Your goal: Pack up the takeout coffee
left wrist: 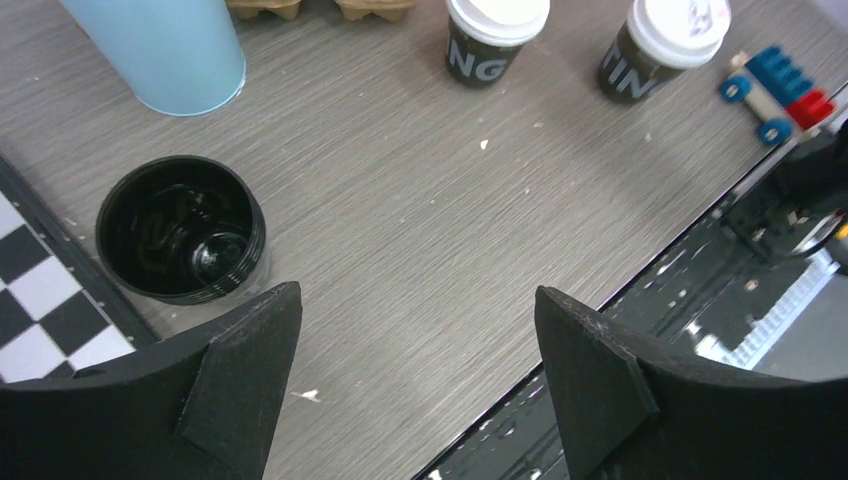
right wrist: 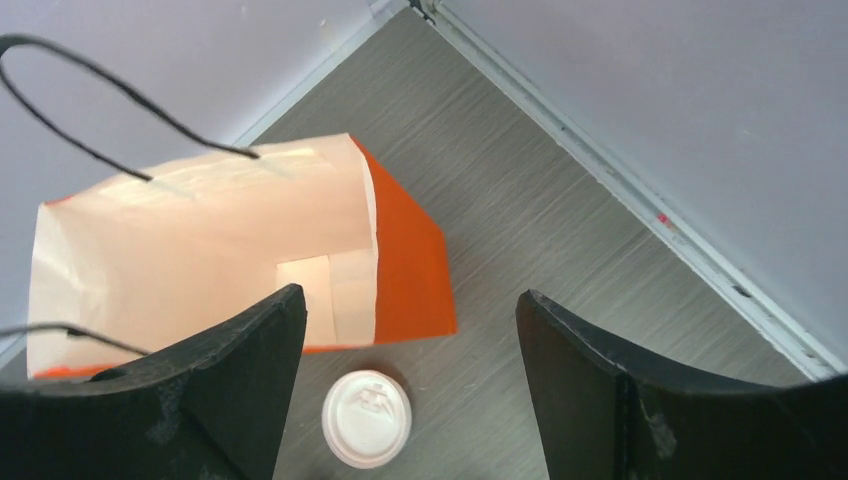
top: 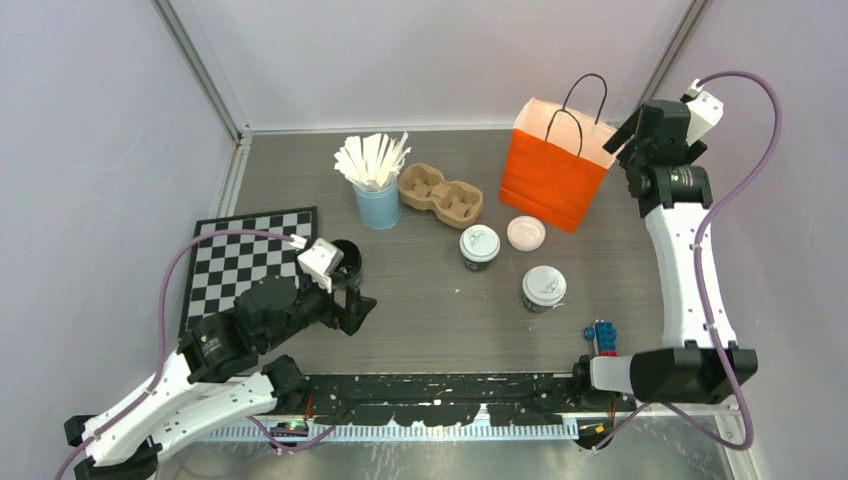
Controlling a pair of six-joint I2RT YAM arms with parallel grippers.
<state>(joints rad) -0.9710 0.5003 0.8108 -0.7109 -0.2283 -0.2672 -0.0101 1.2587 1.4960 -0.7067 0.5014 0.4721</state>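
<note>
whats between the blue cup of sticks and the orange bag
The brown cardboard cup carrier sits between the light-blue cup of white sticks and the orange bag, shown in the top view.

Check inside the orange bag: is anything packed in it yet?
The orange bag shows only bare cream lining and its folded bottom, no cup. A finger of the right gripper covers its near corner. Both coffee cups stand out on the table.

L gripper (left wrist: 415, 305) jaws wide apart, nothing btwn; black open jar (left wrist: 182, 243) just ahead of left-hand finger; lidded coffee cup (left wrist: 495, 45) & its twin (left wrist: 662, 50) far ahead.
</note>
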